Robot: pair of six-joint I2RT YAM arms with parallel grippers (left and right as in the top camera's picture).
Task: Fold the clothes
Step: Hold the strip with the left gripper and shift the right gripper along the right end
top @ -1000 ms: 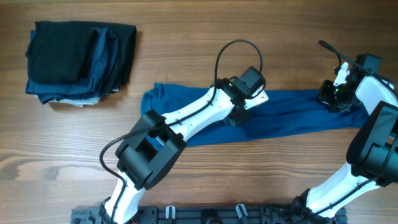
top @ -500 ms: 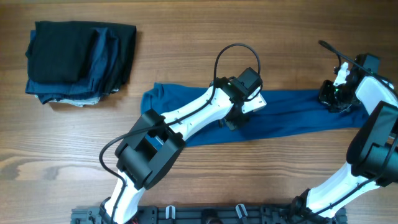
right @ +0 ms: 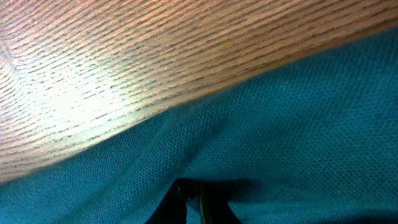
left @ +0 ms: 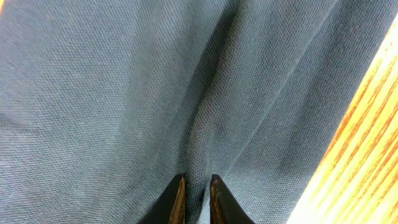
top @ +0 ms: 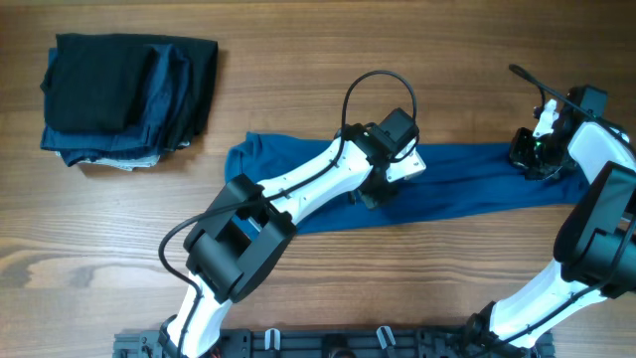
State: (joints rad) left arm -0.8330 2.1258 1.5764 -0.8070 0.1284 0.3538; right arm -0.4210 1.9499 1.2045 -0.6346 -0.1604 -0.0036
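The clothes (top: 467,189), a blue polo shirt, lie as a long crumpled strip across the middle of the wooden table. My left gripper (top: 376,189) is pressed down onto its middle; in the left wrist view the left gripper (left: 198,186) pinches a raised ridge of the blue fabric (left: 124,93). At the strip's right end my right gripper (top: 532,159) sits low on the cloth. The right wrist view shows the right gripper (right: 194,193) nearly closed, with a bit of the fabric (right: 298,137) caught between the tips. The collar and buttons are hidden.
A stack of folded black and dark navy garments (top: 129,99) sits at the back left. Bare wooden table (top: 397,60) surrounds the shirt. The arm bases stand along the front edge (top: 328,343).
My left gripper has closed on a ridge of the shirt's middle and shifted slightly. The right arm has not moved.
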